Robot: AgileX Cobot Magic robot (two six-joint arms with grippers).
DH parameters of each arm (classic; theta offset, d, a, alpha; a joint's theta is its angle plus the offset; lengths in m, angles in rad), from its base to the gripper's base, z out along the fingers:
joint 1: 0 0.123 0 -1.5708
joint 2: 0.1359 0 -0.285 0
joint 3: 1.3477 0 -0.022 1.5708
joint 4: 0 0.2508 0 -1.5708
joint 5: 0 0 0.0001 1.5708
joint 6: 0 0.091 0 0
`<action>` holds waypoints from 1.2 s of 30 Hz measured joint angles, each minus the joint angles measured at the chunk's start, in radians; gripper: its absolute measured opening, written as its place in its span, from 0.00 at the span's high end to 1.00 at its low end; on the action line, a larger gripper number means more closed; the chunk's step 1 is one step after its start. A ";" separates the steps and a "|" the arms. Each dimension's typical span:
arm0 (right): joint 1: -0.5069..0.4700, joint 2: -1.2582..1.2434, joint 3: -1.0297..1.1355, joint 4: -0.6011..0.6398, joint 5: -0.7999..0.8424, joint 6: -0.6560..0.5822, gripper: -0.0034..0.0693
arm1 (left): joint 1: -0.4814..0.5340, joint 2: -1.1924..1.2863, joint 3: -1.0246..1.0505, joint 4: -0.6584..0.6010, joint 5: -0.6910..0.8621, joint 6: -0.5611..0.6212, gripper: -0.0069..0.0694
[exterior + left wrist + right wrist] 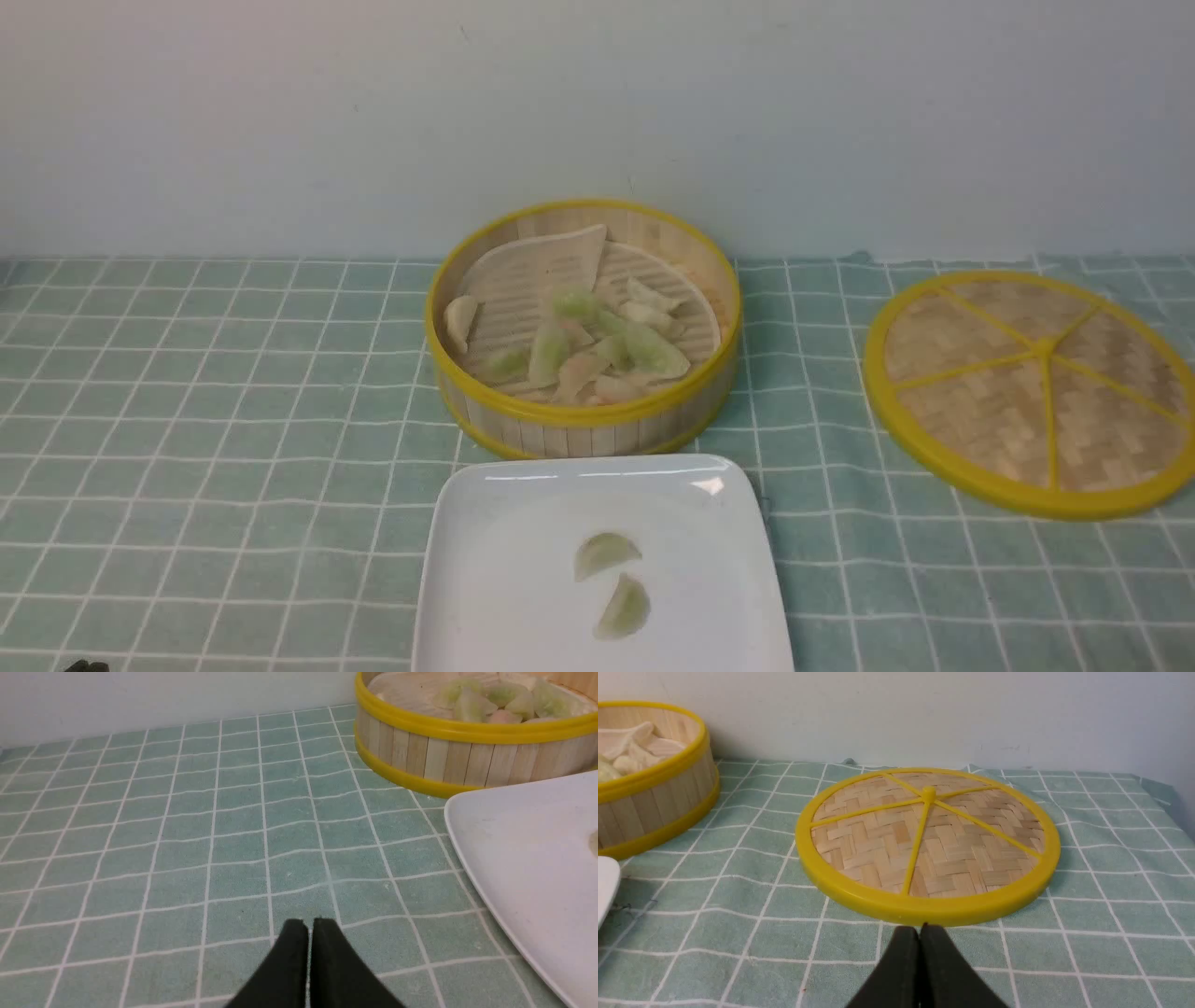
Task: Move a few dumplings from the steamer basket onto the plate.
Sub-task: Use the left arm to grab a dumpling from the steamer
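The steamer basket (583, 425) stands at the table's middle with several pale green and whitish dumplings (597, 347) on its ridged liner. Just in front of it lies the white plate (485, 597), with two greenish dumplings (607, 553) (624, 609) on it. In the left wrist view my left gripper (309, 923) is shut and empty, low over the cloth to the left of the plate (523, 858) and the basket (448, 760). In the right wrist view my right gripper (919, 928) is shut and empty, just short of the lid's near rim.
The flat woven lid (1032, 392) (927, 844) with yellow rim and spokes lies on the cloth at the right. A green checked cloth (233, 420) covers the table. A pale wall (597, 112) runs close behind the basket.
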 joint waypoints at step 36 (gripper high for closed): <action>0.000 -0.001 0.010 0.297 -0.288 0.196 0.97 | 0.000 0.000 -0.083 -0.482 -0.538 -0.233 0.92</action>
